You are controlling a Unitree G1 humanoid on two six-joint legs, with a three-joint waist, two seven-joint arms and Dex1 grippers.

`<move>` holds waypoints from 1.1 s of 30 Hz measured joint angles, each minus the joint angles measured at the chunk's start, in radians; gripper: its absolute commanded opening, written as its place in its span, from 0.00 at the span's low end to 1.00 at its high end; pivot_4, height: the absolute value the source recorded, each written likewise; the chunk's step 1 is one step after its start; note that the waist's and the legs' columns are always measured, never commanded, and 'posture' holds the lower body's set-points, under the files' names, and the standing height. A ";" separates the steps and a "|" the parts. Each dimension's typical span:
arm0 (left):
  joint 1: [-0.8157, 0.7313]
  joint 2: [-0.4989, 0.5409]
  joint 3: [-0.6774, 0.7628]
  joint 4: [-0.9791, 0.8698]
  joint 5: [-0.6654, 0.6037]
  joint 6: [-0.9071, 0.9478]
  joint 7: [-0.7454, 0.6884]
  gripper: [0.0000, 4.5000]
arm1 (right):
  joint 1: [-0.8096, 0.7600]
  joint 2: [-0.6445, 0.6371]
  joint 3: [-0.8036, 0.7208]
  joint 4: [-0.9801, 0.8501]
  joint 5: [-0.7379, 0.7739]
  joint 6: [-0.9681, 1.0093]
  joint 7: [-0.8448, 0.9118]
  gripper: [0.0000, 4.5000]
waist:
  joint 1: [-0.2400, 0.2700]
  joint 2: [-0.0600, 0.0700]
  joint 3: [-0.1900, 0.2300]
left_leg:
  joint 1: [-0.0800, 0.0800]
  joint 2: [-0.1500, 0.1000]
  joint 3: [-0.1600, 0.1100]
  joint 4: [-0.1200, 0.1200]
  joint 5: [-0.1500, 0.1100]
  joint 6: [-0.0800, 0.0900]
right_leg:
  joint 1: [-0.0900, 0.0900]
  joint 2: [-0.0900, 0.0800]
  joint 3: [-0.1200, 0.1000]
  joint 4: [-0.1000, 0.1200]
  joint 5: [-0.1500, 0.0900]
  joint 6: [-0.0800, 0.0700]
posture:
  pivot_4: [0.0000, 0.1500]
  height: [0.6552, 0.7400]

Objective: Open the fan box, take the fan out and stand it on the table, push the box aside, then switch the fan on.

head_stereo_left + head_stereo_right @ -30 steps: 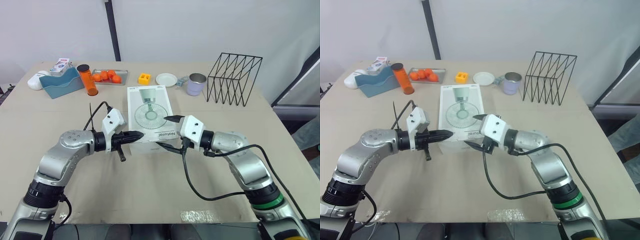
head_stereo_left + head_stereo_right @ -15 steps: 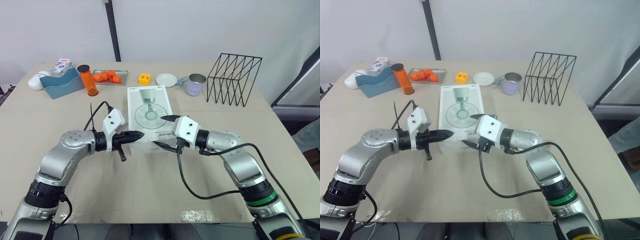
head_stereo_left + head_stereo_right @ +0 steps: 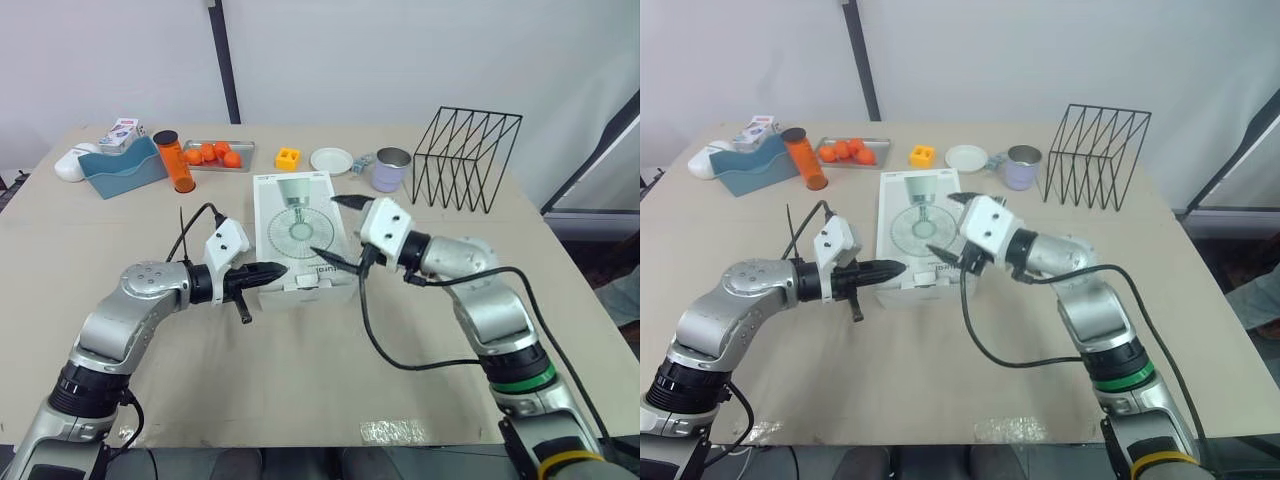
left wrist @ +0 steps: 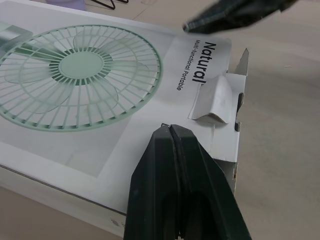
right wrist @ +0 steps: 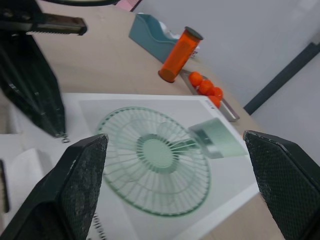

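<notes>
The fan box point(image 3: 287, 213) is a flat white carton with a green fan printed on top, lying in the middle of the table point(image 3: 300, 380). At its near end a small tab point(image 4: 216, 99) stands lifted and the end flap gapes slightly. My left gripper point(image 3: 282, 268) is shut, its tip resting on the box's near left corner point(image 4: 172, 129). My right gripper point(image 3: 323, 225) hovers wide open above the box's right half, over the fan picture point(image 5: 157, 150), holding nothing.
Along the back stand a blue bin point(image 3: 122, 167), an orange bottle point(image 3: 173, 160), a metal tray of oranges point(image 3: 215, 153), a yellow block point(image 3: 289, 157), a white plate point(image 3: 332, 160) and a lavender cup point(image 3: 391, 169). A black wire rack point(image 3: 467, 157) stands at the back right.
My right gripper has risen from the box's near right edge to above its middle. The near-end tab now stands up. My left gripper has stayed put.
</notes>
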State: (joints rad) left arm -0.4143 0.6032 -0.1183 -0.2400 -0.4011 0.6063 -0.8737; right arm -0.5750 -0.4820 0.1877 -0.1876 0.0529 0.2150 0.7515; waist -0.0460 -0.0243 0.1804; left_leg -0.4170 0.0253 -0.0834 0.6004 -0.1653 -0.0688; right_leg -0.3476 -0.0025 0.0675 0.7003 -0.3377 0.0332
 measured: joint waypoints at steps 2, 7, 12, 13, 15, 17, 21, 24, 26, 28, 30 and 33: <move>0.000 0.000 0.000 -0.001 0.000 0.000 0.000 0.01 | -0.002 0.000 -0.001 0.007 0.002 0.003 -0.006 1.00 | 0.000 0.000 0.000 | 0.000 0.000 0.000 0.000 0.000 0.000 | 0.000 0.000 0.000 0.000 0.000 0.000 | 1.00 1.00; -0.002 -0.001 -0.001 0.000 0.001 0.000 0.002 0.01 | 0.001 -0.023 -0.044 -0.020 0.082 0.099 0.024 1.00 | 0.000 0.000 0.000 | 0.000 0.000 0.000 0.000 0.000 0.000 | 0.000 0.000 0.000 0.000 0.000 0.000 | 1.00 1.00; -0.003 -0.002 0.001 0.004 0.000 0.002 0.002 0.01 | 0.109 -0.114 -0.049 -0.136 0.204 0.225 0.138 1.00 | 0.000 0.000 0.000 | 0.000 0.000 0.000 0.000 0.000 0.000 | 0.000 0.000 0.000 0.000 0.000 0.000 | 1.00 1.00; -0.004 -0.004 0.001 0.006 0.000 0.003 0.003 0.01 | 0.132 -0.133 -0.049 -0.153 0.222 0.245 0.156 1.00 | 0.000 0.000 0.000 | 0.000 0.000 0.000 0.000 0.000 0.000 | 0.000 0.000 0.001 0.000 0.000 0.000 | 1.00 1.00; -0.005 -0.005 0.002 0.008 0.000 0.005 0.004 0.01 | 0.158 -0.154 -0.047 -0.176 0.242 0.267 0.176 1.00 | 0.000 0.000 0.000 | 0.001 0.000 0.000 0.000 0.000 0.000 | 0.001 0.000 0.001 0.000 0.000 0.000 | 1.00 1.00; -0.006 -0.007 0.003 0.010 -0.001 0.008 0.003 0.01 | 0.187 -0.162 -0.042 -0.201 0.260 0.283 0.190 1.00 | 0.000 0.000 0.000 | 0.001 0.001 0.001 0.000 0.000 0.000 | 0.001 0.001 0.001 0.000 -0.004 0.006 | 1.00 1.00; -0.012 -0.014 0.009 0.014 -0.005 0.019 0.003 0.01 | 0.236 -0.175 -0.010 -0.231 0.262 0.286 0.207 1.00 | 0.001 0.000 0.000 | 0.001 0.000 0.001 0.000 0.000 0.000 | 0.001 0.001 0.001 -0.001 -0.004 0.007 | 1.00 1.00; -0.013 -0.014 0.015 0.015 -0.010 0.028 0.004 0.01 | 0.270 -0.187 0.011 -0.249 0.266 0.290 0.226 1.00 | 0.001 0.000 0.000 | 0.001 0.001 0.001 0.000 0.000 0.000 | 0.001 0.001 0.001 -0.001 -0.004 0.007 | 1.00 1.00; -0.013 -0.014 0.017 0.015 -0.011 0.031 0.003 0.01 | 0.288 -0.204 0.012 -0.258 0.273 0.301 0.236 1.00 | 0.001 0.000 0.000 | 0.001 0.001 0.001 0.000 0.000 0.000 | 0.001 0.001 0.001 -0.001 -0.004 0.007 | 1.00 1.00; -0.013 -0.014 0.017 0.015 -0.012 0.032 0.003 0.01 | 0.299 -0.216 0.013 -0.266 0.280 0.312 0.248 1.00 | 0.001 0.000 0.000 | 0.001 0.001 0.001 0.000 0.000 0.000 | 0.001 0.001 0.001 -0.001 -0.004 0.007 | 1.00 1.00; -0.013 -0.015 0.017 0.015 -0.013 0.033 0.003 0.01 | 0.323 -0.242 0.016 -0.286 0.297 0.341 0.264 1.00 | 0.001 0.000 0.000 | 0.001 0.001 0.000 0.000 0.000 0.000 | 0.001 0.001 0.001 -0.001 -0.004 0.007 | 1.00 1.00; -0.013 -0.016 0.018 0.015 -0.013 0.034 0.004 0.01 | 0.368 -0.283 0.024 -0.316 0.325 0.393 0.284 1.00 | 0.002 0.000 0.000 | 0.001 0.001 0.000 0.000 0.000 0.000 | 0.001 0.001 0.001 -0.001 -0.004 0.007 | 1.00 1.00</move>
State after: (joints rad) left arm -0.4275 0.5875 -0.1005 -0.2252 -0.4139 0.6403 -0.8701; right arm -0.2071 -0.7655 0.2117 -0.5036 0.3779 0.6077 1.0357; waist -0.0444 -0.0242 0.1801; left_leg -0.4157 0.0258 -0.0830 0.6002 -0.1656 -0.0684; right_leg -0.3465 -0.0019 0.0685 0.6993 -0.3419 0.0403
